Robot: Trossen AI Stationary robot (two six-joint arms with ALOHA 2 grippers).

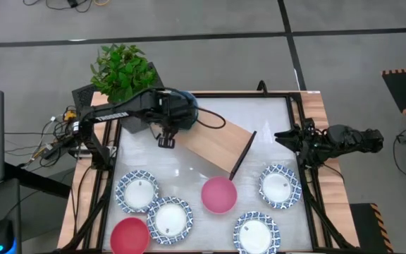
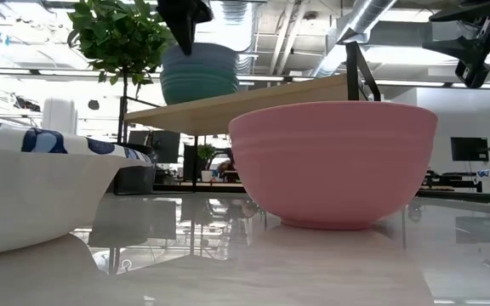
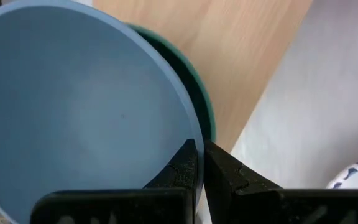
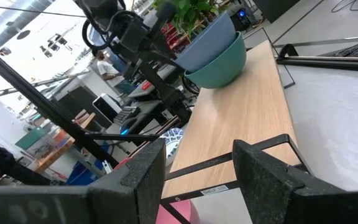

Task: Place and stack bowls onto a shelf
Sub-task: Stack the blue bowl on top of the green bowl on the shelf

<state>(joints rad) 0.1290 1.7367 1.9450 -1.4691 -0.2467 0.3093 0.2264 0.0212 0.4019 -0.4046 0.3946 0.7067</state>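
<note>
A blue bowl [image 3: 73, 112] sits tilted inside a green bowl [image 4: 219, 65] at the far left end of the light wooden shelf [image 1: 213, 141]. My left gripper [image 3: 199, 152] is above them, pointing steeply down and shut on the blue bowl. On the table in front of the shelf stand a pink bowl [image 1: 219, 195], a red bowl [image 1: 130, 235] and several white bowls with blue patterned rims [image 1: 137, 190]. My right gripper [image 4: 197, 168] waits open at the table's right edge [image 1: 287, 137], level and holding nothing. My left gripper pinches the blue bowl's rim [image 3: 190, 134], one finger over the bowl's inside and one outside it. The fingers come from above, slanting down. The bowl is tilted and nests in the green bowl [image 3: 201, 99], which stands on the shelf.
A potted plant [image 1: 123, 70] stands just behind the shelf's far left end. The shelf lies slantwise across the table, with a thin dark end support [image 1: 242, 155] at its right end. Bare table shows between the shelf and the table's far right corner [image 1: 259, 116].
</note>
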